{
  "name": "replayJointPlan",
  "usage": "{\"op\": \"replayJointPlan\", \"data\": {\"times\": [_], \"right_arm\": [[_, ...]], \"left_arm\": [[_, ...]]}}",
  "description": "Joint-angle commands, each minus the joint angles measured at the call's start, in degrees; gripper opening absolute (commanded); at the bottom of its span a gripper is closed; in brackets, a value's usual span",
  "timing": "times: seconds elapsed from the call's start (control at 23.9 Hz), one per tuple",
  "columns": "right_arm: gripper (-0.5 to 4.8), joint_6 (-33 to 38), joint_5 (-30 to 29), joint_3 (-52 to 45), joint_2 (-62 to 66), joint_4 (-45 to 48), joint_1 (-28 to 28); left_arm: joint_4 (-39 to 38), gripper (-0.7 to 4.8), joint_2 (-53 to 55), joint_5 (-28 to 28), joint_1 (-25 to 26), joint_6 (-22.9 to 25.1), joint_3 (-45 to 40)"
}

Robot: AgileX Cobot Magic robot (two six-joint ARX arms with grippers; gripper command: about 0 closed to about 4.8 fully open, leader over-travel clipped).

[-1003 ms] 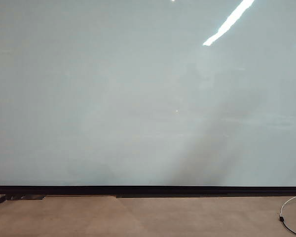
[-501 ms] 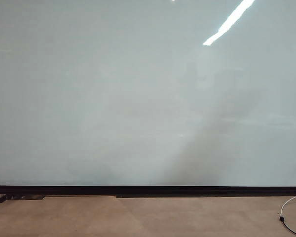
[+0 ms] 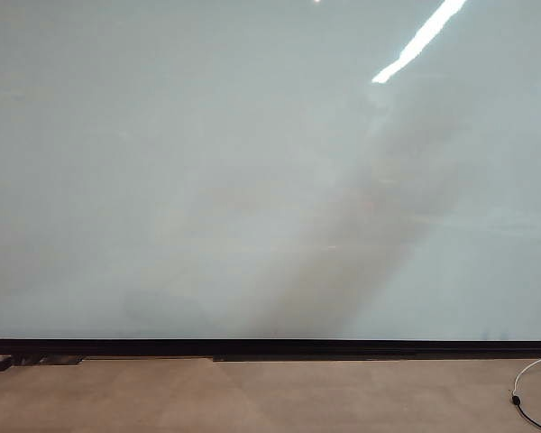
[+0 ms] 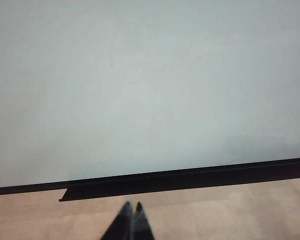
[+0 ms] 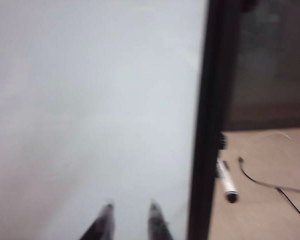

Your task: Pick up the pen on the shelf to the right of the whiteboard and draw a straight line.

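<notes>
Fingers apart and empty on the right gripper [image 5: 131, 217]; the left gripper [image 4: 131, 215] has its tips pressed together, holding nothing.
Both hang before the whiteboard [image 3: 207, 180]. Beyond its dark edge, near a thin cable [image 5: 270, 182], lies the pen [image 5: 226, 182], untouched.

The left gripper [image 4: 132, 209] is hanging low over the tan floor [image 4: 230, 210], fingertips pressed together, facing the whiteboard [image 4: 150, 85] and its black bottom strip [image 4: 190, 177].
</notes>
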Motion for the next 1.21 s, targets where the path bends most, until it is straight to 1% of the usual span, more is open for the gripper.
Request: {"op": "replayJointPlan", "data": {"times": [0.04,0.08,0.13,0.25,0.29,0.33,0.38,0.42,0.46,0.5,0.58,0.75,0.84,0.88,0.96,1.0,1.21], "right_arm": [[1.46,-0.4,-12.4,3.9,10.9,7.1,-8.2],[1.64,-0.3,-17.6,5.3,15.5,10.9,-12.7],[1.75,-0.1,-19.8,6.0,17.5,12.7,-15.0],[2.58,3.1,-27.9,7.2,24.5,21.2,-23.6],[2.77,5.3,-32.1,7.2,28.3,26.8,-28.9],[2.79,5.9,-33.9,7.2,30.3,29.4,-31.5],[2.85,5.8,-31.6,7.1,33.5,32.4,-32.0],[2.90,3.4,-30.6,7.1,36.5,33.5,-31.8],[2.90,3.1,-30.5,7.1,38.5,34.8,-31.4],[2.93,3.3,-30.9,7.1,41.4,36.9,-30.7],[3.09,3.3,-33.7,7.1,46.3,40.8,-29.4],[3.09,3.5,-35.0,7.1,54.0,45.5,-27.6],[3.12,2.6,-37.6,7.1,58.7,49.3,-27.5],[3.37,2.6,-37.8,7.1,61.4,52.2,-27.5],[4.07,2.4,-37.2,7.1,65.0,56.8,-27.6],[4.50,2.9,-35.9,7.1,68.7,61.2,-27.7],[4.50,3.1,-35.8,7.1,77.5,69.2,-27.5]], "left_arm": [[0.8,-0.05,0.0,0.0,0.0,0.0,0.2],[0.7,-0.05,0.0,0.0,0.0,0.0,0.2],[0.7,-0.05,0.0,0.0,0.0,0.0,0.2],[0.7,-0.05,0.0,0.0,0.0,0.0,0.2],[0.7,-0.05,0.0,0.0,0.0,0.0,0.2],[0.7,-0.05,0.0,0.0,0.0,0.0,0.2],[0.8,-0.05,0.0,0.0,0.0,0.0,0.2],[0.8,-0.05,0.0,0.0,0.0,0.0,0.2],[0.8,-0.05,0.0,0.0,0.0,0.0,0.2],[0.7,-0.05,0.0,0.0,-0.1,0.0,0.2],[0.7,-0.05,0.0,0.0,0.0,0.0,0.2],[0.7,-0.05,0.0,0.0,0.0,0.0,0.2],[0.7,-0.05,0.0,0.0,0.0,0.0,0.2],[0.8,-0.05,0.0,0.0,0.0,0.0,0.2],[0.8,-0.05,0.0,0.0,0.0,0.0,0.2],[0.7,-0.05,0.0,0.0,0.0,0.0,0.2],[0.8,-0.05,0.0,0.0,0.0,0.0,0.2]]}}
